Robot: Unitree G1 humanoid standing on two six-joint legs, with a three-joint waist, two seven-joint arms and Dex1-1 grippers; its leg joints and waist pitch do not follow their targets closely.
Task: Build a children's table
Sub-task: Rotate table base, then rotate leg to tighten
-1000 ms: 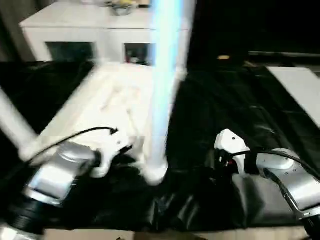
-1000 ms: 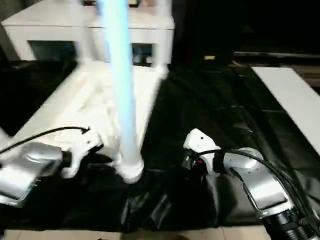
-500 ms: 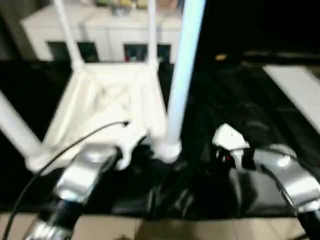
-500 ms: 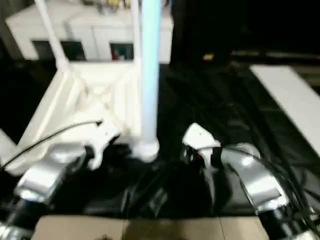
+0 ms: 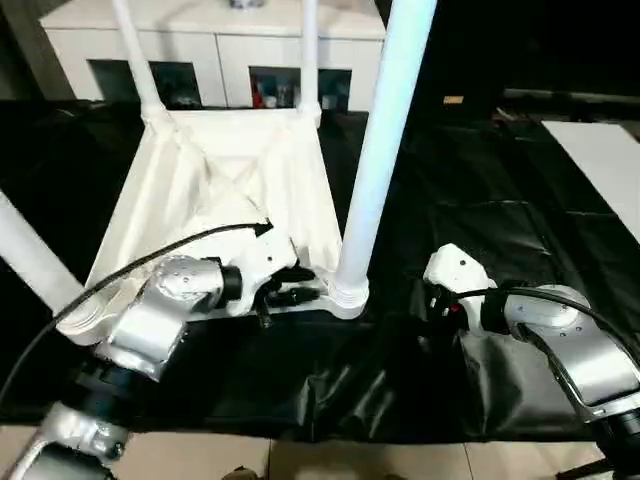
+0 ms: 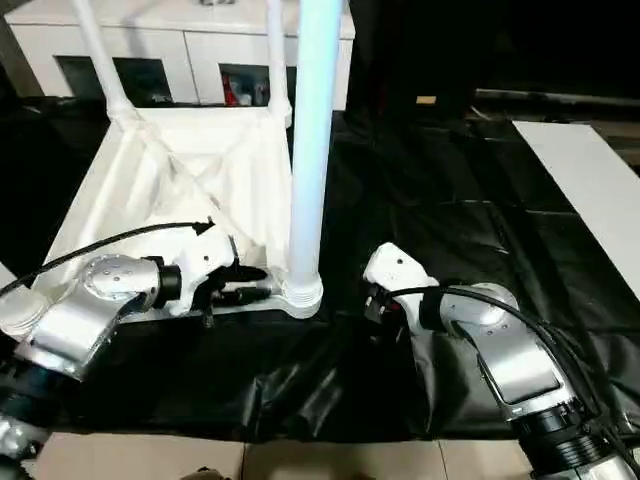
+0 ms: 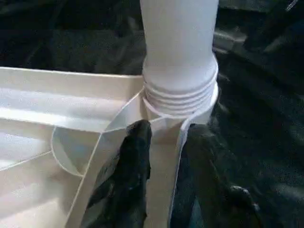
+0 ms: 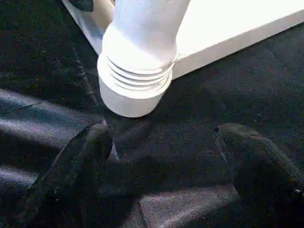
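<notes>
The children's table lies upside down on black sheeting, its white ribbed tabletop (image 5: 215, 190) facing up. Several white legs stand up from the corner sockets. The near-right leg (image 5: 385, 130) is seated in its socket (image 5: 347, 290) with thread rings showing. My left gripper (image 7: 168, 135) is at the tabletop's near edge beside that socket, open. One finger (image 7: 137, 142) is inside the rim wall and the other outside it. My right gripper (image 8: 161, 133) hovers low over the sheet just right of the same socket, fingers (image 8: 90, 142) spread wide with nothing between them.
A white cabinet (image 5: 210, 50) with glass-fronted compartments stands behind the tabletop. A white panel (image 5: 605, 165) lies at the far right on the black sheet (image 5: 480, 200), which is crumpled near the front. A pale floor strip (image 5: 300, 460) runs along the near edge.
The camera has tilted and steadied. My left gripper has come closer to the near-right corner socket along the tabletop's near edge. The right gripper stays beside that socket, still open.
</notes>
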